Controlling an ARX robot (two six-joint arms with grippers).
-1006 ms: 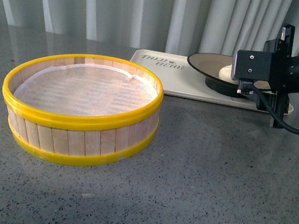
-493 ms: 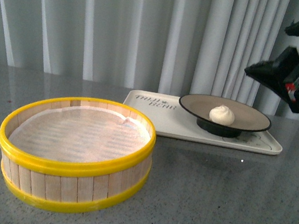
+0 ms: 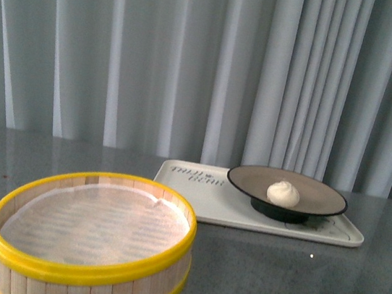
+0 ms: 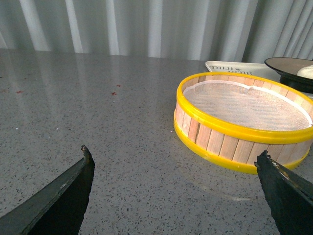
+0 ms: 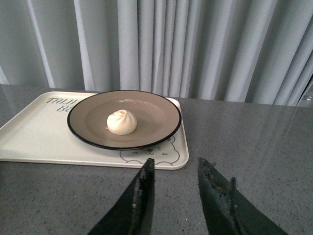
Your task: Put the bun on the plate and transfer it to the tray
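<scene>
Right jaws near, short of bun (image 5: 122, 122).

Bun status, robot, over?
Both grippers, left and right, open and empty. Bun on plate, plate on tray. Nothing in the way.

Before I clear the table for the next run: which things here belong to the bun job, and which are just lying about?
Belong to the job:
- bun, sitting on the plate
- plate, standing on the tray
- tray

Just lying about:
- steamer basket, yellow-rimmed, paper-lined, with nothing in it, on the table nearer than the tray
</scene>
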